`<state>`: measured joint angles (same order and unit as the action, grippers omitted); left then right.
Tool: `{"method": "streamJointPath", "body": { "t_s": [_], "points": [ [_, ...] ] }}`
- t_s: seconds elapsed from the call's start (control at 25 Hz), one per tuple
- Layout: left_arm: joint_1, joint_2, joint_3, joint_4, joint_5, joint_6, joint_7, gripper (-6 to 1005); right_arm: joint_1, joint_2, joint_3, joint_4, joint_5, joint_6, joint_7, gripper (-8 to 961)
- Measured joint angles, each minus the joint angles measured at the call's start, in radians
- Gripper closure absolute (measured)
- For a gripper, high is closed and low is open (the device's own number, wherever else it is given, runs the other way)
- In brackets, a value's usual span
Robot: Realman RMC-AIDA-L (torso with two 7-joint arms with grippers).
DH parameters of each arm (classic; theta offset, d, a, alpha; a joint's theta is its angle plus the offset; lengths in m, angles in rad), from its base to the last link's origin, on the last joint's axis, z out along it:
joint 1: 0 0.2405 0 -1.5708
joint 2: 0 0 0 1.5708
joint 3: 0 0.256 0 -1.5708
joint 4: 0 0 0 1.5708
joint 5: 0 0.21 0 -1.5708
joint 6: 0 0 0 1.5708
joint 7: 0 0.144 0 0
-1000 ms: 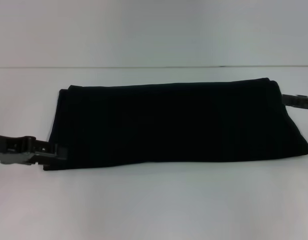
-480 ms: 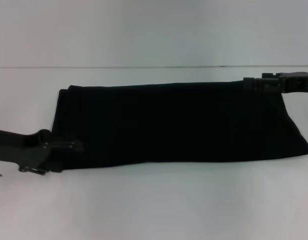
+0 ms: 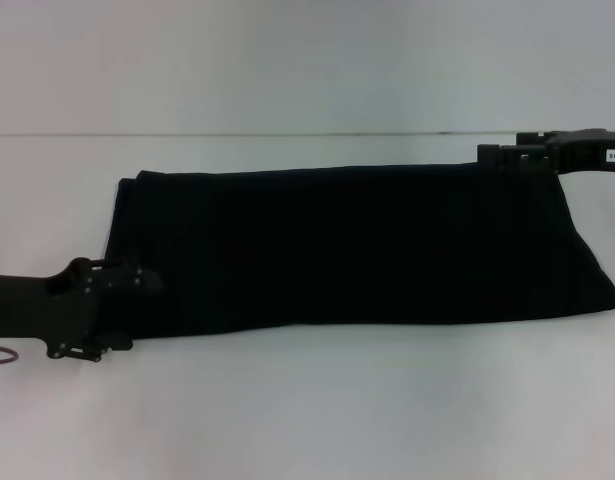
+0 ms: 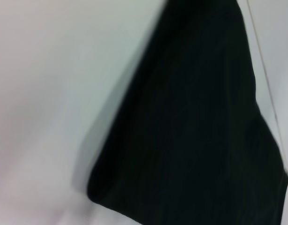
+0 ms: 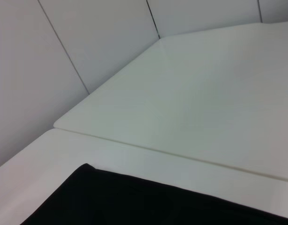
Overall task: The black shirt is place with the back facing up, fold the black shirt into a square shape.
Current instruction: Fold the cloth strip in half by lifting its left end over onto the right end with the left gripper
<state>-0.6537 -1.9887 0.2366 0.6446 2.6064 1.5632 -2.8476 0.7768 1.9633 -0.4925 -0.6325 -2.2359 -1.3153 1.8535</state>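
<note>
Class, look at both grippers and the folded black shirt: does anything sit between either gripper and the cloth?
Nothing visible does. The left gripper is at the black shirt's near left corner, the right gripper at its far right corner, the left low at the fabric on the white table, the right hovering above it.

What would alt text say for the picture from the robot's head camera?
A black shirt, folded into a long band, lies across a white table. The left gripper sits at the shirt's near left corner, and the right gripper at its far right corner. No lettering shows on the fabric.
</note>
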Motion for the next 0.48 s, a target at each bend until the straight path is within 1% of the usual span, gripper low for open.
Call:
{"method": "streamJointPath", "body": {
  "t_s": [0.2,0.48],
  "points": [
    [0.016,-0.001,-0.047,-0.001,0.001,-0.01,-0.052,76,0.01,-0.006,0.004,-0.001,0.001,0.001,0.0,27],
    [0.027,-0.003,-0.047,-0.001,0.013,-0.044,-0.109,77,0.023,-0.005,0.004,-0.002,0.003,0.002,-0.002,27]
  ]
}}
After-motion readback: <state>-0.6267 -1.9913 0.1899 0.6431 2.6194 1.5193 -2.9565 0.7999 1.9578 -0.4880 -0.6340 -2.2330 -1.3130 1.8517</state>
